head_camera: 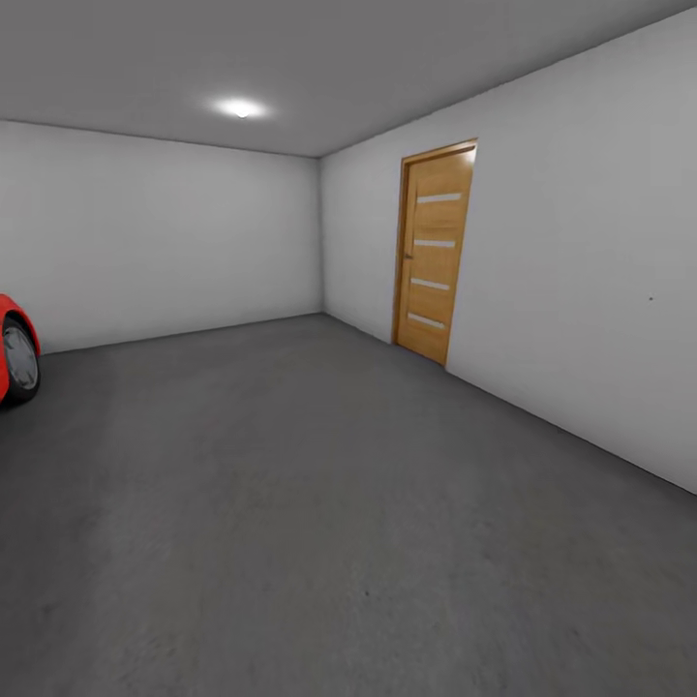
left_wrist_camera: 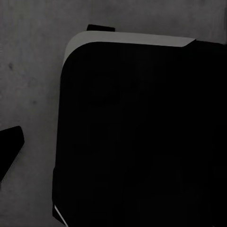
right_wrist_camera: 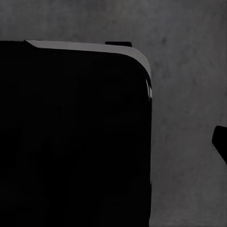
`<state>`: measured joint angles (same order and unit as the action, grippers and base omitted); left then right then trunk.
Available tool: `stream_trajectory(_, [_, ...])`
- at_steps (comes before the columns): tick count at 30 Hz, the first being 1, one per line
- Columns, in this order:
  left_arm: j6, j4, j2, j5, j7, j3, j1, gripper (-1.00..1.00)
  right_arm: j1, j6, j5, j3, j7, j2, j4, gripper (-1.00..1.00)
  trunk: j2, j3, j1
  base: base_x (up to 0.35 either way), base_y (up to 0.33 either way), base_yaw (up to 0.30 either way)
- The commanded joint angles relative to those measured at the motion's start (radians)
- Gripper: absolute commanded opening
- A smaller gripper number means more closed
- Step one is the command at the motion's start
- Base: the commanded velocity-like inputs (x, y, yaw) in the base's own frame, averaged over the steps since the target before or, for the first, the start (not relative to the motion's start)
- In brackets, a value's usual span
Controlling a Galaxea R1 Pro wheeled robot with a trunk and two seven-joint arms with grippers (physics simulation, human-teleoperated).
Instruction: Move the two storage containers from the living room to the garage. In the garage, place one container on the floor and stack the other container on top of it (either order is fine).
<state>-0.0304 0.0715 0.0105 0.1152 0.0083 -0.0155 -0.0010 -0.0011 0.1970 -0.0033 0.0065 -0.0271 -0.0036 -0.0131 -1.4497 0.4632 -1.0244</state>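
Evidently in the garage: grey floor point(head_camera: 319, 503), wooden door point(head_camera: 434, 252), red car point(head_camera: 15, 348) at left. No containers seen, so neither looks placed or stacked. Gripper states: cannot tell.

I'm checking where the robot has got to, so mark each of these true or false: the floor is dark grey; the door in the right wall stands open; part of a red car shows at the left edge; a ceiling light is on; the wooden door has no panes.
1. The floor is dark grey. True; the same rough grey surface shows in both wrist views.
2. The door in the right wall stands open. False: it sits shut in its frame.
3. Part of a red car shows at the left edge. True: a red body and a dark wheel.
4. A ceiling light is on. True: it glows white.
5. The wooden door has no panes. False: four narrow pale strips cross it.
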Motion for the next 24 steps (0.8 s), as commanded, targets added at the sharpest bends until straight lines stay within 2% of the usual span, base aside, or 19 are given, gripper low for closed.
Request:
stream_trajectory(1, [-0.004,0.000,0.000,0.008,0.001,-0.001,0.000,1.00,0.000,0.005,0.000,0.001,-0.002,0.000,-0.002,1.00,0.000,0.001,-0.001,0.323,0.000,0.000])
stream_trajectory(24, [-0.008,-0.001,0.001,0.009,0.001,-0.001,0.000,1.00,0.000,0.002,0.008,0.006,0.011,0.000,-0.002,1.00,0.000,0.001,-0.001,0.323,0.000,0.000])
